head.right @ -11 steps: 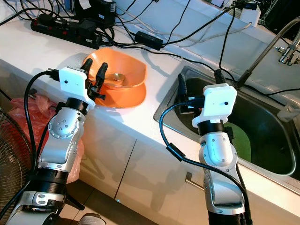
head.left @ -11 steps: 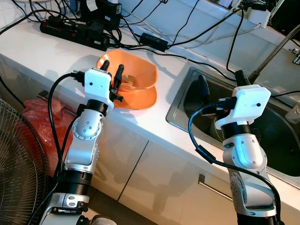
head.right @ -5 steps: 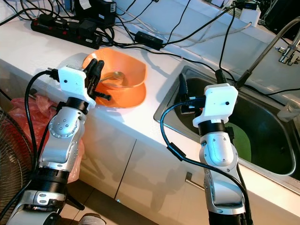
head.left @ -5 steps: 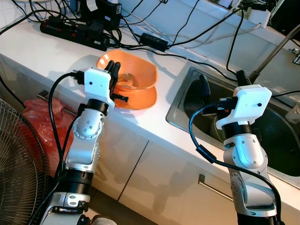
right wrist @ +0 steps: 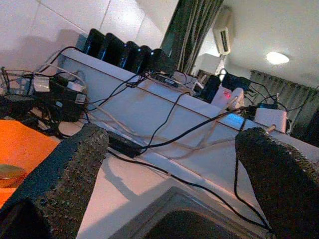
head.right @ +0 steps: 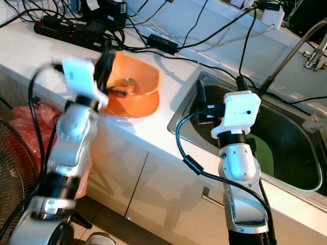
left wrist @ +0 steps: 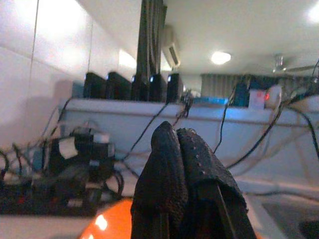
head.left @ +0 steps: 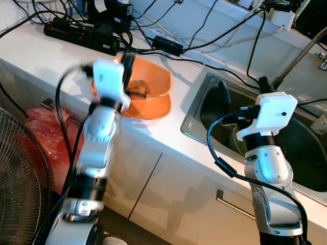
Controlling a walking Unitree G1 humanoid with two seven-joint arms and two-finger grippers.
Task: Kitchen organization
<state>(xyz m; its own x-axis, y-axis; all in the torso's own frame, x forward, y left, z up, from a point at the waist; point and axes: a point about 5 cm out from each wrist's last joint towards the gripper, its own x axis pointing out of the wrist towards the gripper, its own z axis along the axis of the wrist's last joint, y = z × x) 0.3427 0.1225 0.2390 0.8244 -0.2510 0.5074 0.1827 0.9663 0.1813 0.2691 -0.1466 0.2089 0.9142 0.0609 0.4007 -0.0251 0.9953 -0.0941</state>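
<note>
On the white countertop (head.left: 168, 130), left of the sink (head.left: 204, 109), sat 2 stacked orange bowls (head.left: 153, 92), the upper one tilted inside the lower. Something small and brownish lay in the upper bowl; too blurred to name. Farther left of the sink, below the counter edge, part of a wire fan guard (head.left: 20, 173) and a red plastic bag (head.left: 48, 130) showed against the cabinet front.

Left gripper (head.left: 126, 64) was raised over the left rim of the bowls, arm motion-blurred in both eye views. In the left wrist view its 2 black fingers (left wrist: 172, 169) were pressed together with nothing between them, orange bowl rim (left wrist: 107, 221) just under the tips. Whether the fingers touched the bowl could not be told.

Behind the bowls, away from the sink's front edge, a black power strip (head.left: 82, 33) with plugs and a tangle of black and white cables (head.left: 204, 43) ran along the counter's back. A small black adapter box (head.left: 167, 45) lay between the bowls and the wall.

Right gripper (head.left: 240, 92) hovered over the sink's left half, fingers spread wide apart, holding nothing. Right wrist view showed both textured fingertips (right wrist: 75, 159) far apart, with the sink's edge (right wrist: 164, 201) between them. Something green (head.right: 263, 150) lay in the basin behind the right arm. A metal faucet (head.left: 301, 53) rose at the sink's right rear.
</note>
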